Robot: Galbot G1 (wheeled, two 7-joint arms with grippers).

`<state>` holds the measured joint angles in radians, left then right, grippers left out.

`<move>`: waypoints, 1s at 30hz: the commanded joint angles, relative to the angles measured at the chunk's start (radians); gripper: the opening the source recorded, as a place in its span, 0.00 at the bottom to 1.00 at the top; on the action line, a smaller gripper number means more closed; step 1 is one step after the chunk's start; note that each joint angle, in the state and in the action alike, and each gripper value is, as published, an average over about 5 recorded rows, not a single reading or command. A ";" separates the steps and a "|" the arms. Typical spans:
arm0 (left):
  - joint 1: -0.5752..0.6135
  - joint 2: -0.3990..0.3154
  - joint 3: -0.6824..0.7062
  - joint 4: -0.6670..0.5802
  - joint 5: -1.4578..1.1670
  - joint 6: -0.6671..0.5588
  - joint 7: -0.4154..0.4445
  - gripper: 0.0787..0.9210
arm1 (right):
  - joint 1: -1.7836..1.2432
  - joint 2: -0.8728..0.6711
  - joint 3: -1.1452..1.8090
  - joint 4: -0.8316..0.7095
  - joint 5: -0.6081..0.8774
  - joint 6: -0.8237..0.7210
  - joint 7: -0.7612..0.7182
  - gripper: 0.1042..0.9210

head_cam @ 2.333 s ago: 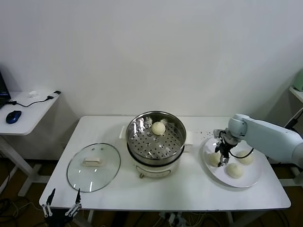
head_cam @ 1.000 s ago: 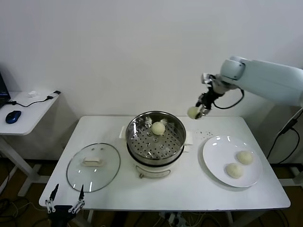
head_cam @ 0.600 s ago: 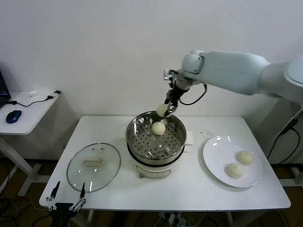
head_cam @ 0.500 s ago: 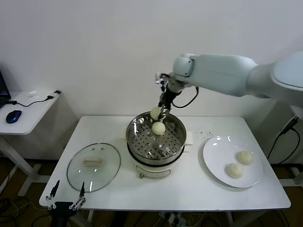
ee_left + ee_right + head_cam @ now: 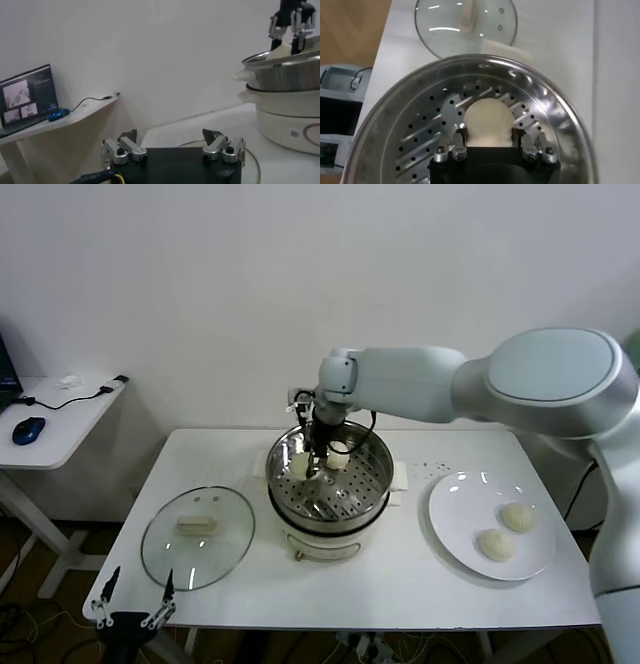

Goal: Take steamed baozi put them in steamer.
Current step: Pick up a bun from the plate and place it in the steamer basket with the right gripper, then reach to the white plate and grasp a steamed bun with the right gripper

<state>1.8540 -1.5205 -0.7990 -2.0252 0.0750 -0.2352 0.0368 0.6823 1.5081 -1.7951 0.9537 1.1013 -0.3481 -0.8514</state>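
- The steamer (image 5: 330, 484) stands near the middle of the white bench (image 5: 400, 584), its shiny perforated basket sitting on a cream pot base.
- The right gripper (image 5: 312, 468) reaches down inside the steamer basket, toward the side facing the glass lid, its jaws clenched on one baozi (image 5: 299, 465); the right wrist view shows this bun (image 5: 487, 122) pinched between the two fingers just above the perforated bottom.
- A second baozi (image 5: 339, 455) lies on the steamer's bottom toward the back wall, just beside the held one.
- Two more baozi (image 5: 517, 517) (image 5: 491, 543) rest on the white plate (image 5: 450, 524), which sits on the bench to the right of the steamer, apart from it.
- The glass lid (image 5: 197, 536) with its cream handle lies flat on the bench to the left of the steamer, close to it.
- The left gripper (image 5: 130, 616) hangs low at the front edge of the bench, beyond the glass lid from the steamer, its jaws released and holding nothing; the left wrist view shows its two fingers (image 5: 122, 150) spread apart.
- From the left wrist view the steamer (image 5: 287, 100) shows side-on, with the right gripper's fingers dipping over its rim.
- A side desk (image 5: 60, 424) stands well off to the left of the steamer and carries a blue mouse (image 5: 28, 430).
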 commanded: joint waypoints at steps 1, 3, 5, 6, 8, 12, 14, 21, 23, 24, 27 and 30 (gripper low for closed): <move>-0.002 -0.002 0.002 0.003 0.007 0.007 0.001 0.88 | -0.059 0.030 0.000 -0.016 -0.001 -0.006 0.019 0.59; -0.003 -0.003 0.002 0.003 0.007 0.009 0.001 0.88 | -0.061 0.028 0.003 -0.018 -0.002 -0.009 0.025 0.60; -0.004 -0.003 0.001 0.005 0.007 0.008 0.001 0.88 | -0.060 0.024 0.008 -0.016 -0.004 -0.014 0.029 0.62; -0.004 -0.002 0.001 0.006 0.007 0.007 0.001 0.88 | -0.059 0.021 0.012 -0.014 -0.003 -0.017 0.029 0.65; -0.003 -0.002 0.001 0.007 0.008 0.006 0.000 0.88 | -0.051 0.013 0.021 -0.009 0.001 -0.022 0.025 0.71; -0.001 -0.002 0.001 0.006 0.008 0.006 0.000 0.88 | -0.008 -0.017 0.026 0.010 0.002 -0.021 -0.002 0.84; -0.001 -0.002 0.001 0.004 0.008 0.007 0.000 0.88 | 0.026 -0.043 0.023 0.031 -0.002 -0.017 -0.023 0.86; 0.002 -0.003 0.004 -0.001 0.015 0.006 0.000 0.88 | 0.172 -0.188 0.003 0.119 -0.049 0.031 -0.111 0.88; 0.002 -0.003 0.005 -0.002 0.018 0.006 0.000 0.88 | 0.209 -0.251 0.006 0.149 -0.067 0.047 -0.132 0.88; 0.003 -0.003 0.005 -0.002 0.020 0.005 0.000 0.88 | 0.225 -0.288 0.008 0.165 -0.081 0.054 -0.144 0.88; 0.003 -0.001 0.003 -0.006 0.024 0.004 0.000 0.88 | 0.264 -0.421 0.012 0.226 -0.151 0.071 -0.174 0.88; 0.003 0.000 -0.001 -0.009 0.028 0.006 0.001 0.88 | 0.279 -0.558 0.009 0.296 -0.235 0.078 -0.189 0.88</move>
<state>1.8566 -1.5220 -0.7968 -2.0309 0.0975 -0.2308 0.0370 0.8502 1.2548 -1.7840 1.1030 1.0060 -0.3032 -0.9694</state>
